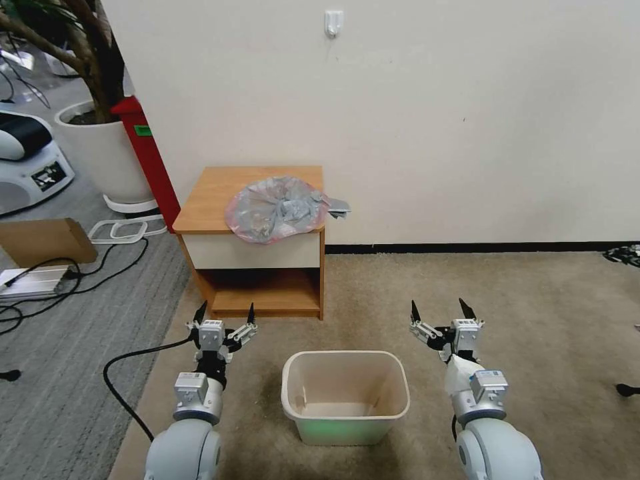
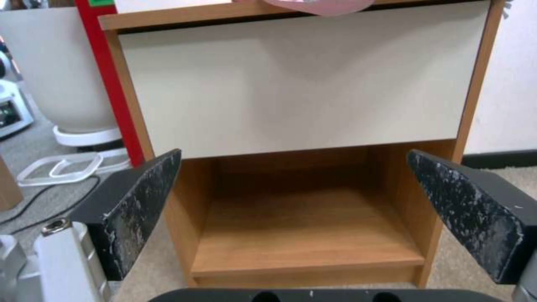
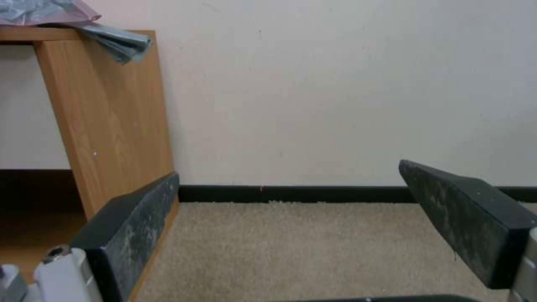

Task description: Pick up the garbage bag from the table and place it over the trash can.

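The crumpled grey garbage bag (image 1: 277, 208) with a pinkish rim lies on the right part of the table (image 1: 213, 193), a grey flap hanging past the right edge. Its pink edge (image 2: 319, 5) and grey flap (image 3: 120, 42) show in the wrist views. The beige trash can (image 1: 345, 395) stands on the carpet in front of the table, between my arms. My left gripper (image 1: 225, 312) is open, low in front of the table's lower shelf (image 2: 308, 228). My right gripper (image 1: 439, 310) is open over the carpet, right of the table.
A red cabinet (image 1: 148, 157) and a large white plant pot (image 1: 100, 150) stand left of the table. Cables (image 1: 127, 360), a cardboard box (image 1: 43, 240) and a white machine (image 1: 27, 160) lie on the grey floor at left. The wall is close behind the table. Bare carpet (image 1: 533, 300) lies to the right.
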{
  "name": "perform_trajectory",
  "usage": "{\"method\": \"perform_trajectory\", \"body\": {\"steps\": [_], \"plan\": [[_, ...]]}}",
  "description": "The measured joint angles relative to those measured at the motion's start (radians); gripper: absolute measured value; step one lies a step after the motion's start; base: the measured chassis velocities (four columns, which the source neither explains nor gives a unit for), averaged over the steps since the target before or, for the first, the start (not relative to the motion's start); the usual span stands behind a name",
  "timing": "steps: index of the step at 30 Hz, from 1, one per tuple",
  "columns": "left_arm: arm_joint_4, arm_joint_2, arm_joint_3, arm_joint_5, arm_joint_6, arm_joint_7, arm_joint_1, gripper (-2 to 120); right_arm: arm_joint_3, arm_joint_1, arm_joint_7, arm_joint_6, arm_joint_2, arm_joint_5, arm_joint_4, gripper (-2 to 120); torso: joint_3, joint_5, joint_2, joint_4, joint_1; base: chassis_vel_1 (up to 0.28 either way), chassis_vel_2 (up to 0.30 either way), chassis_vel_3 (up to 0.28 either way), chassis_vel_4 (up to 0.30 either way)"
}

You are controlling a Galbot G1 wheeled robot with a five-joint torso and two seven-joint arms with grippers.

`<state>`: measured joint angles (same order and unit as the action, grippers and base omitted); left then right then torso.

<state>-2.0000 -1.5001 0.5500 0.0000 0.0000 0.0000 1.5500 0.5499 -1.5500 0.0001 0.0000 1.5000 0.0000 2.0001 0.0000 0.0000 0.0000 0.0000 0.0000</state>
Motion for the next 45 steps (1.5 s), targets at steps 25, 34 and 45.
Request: {"method": "perform_trajectory", "body": {"steps": [25,34,45], "plan": [[0.0,0.0,0.0,0.0,0.0,0.0,0.0,100,0.0,0.0,0.0,0.0,0.0,0.0,0.0,100,0.0,0.0,0.0,0.0,0.0,0.0,0.0,0.0,0.0],[0.0,0.0,0.0,0.0,0.0,0.0,0.0,100,0.0,0.0,0.0,0.0,0.0,0.0,0.0,100,0.0,0.0,0.0,0.0,0.0,0.0,0.0,0.0,0.0],[-0.087,0.013,-0.01,-0.008,0.034,-0.018,0.038,100,-0.008,-0.051,0.014,0.013,0.016,-0.006,0.063,100,0.0,0.0,0.0,0.0001,0.0,0.0,0.0,0.0,0.0]]}}
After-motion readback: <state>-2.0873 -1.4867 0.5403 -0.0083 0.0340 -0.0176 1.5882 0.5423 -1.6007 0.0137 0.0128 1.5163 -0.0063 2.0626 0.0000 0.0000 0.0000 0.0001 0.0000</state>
